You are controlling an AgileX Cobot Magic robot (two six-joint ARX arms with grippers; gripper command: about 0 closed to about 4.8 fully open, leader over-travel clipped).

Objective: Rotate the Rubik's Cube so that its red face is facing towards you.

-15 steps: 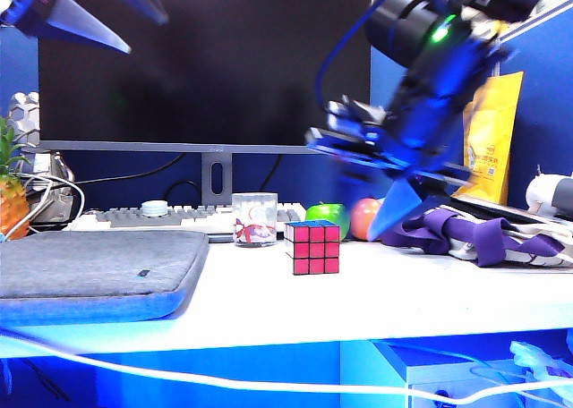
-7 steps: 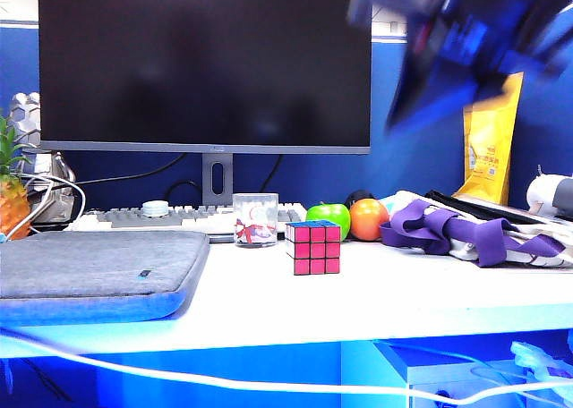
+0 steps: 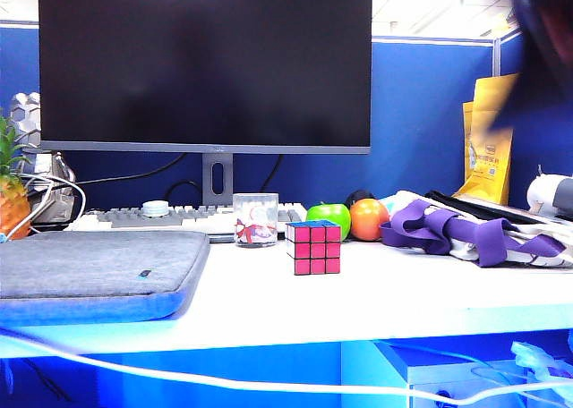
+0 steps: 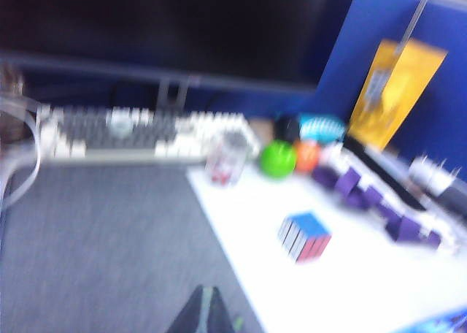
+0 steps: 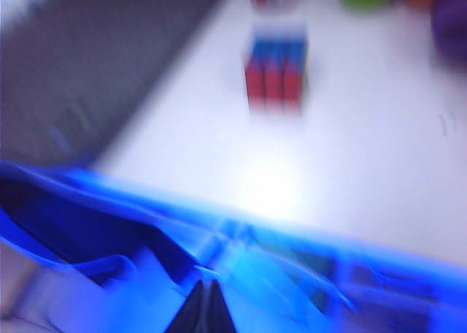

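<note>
The Rubik's Cube (image 3: 313,247) stands alone on the white desk, its red face (image 3: 317,250) turned toward the exterior camera and blue on top. Nothing touches it. The left wrist view is blurred. It shows the cube (image 4: 304,236) well away from my left gripper (image 4: 207,311), which is shut and empty above the grey sleeve. My right gripper (image 5: 205,307) is shut and empty too, hanging past the desk's front edge with the cube (image 5: 275,71) far off. In the exterior view only a dark blur of the right arm (image 3: 542,41) shows at the upper right corner.
A grey laptop sleeve (image 3: 94,274) covers the desk's left part. Behind the cube are a glass jar (image 3: 255,219), a green apple (image 3: 328,216), an orange fruit (image 3: 368,218), a keyboard (image 3: 179,216) and a monitor (image 3: 204,63). Purple cloth (image 3: 466,232) lies at the right.
Both arms swung up and away from the desk. The right arm went from above the fruit to the upper right corner, and the left gripper left the exterior view. The cube stayed put.
</note>
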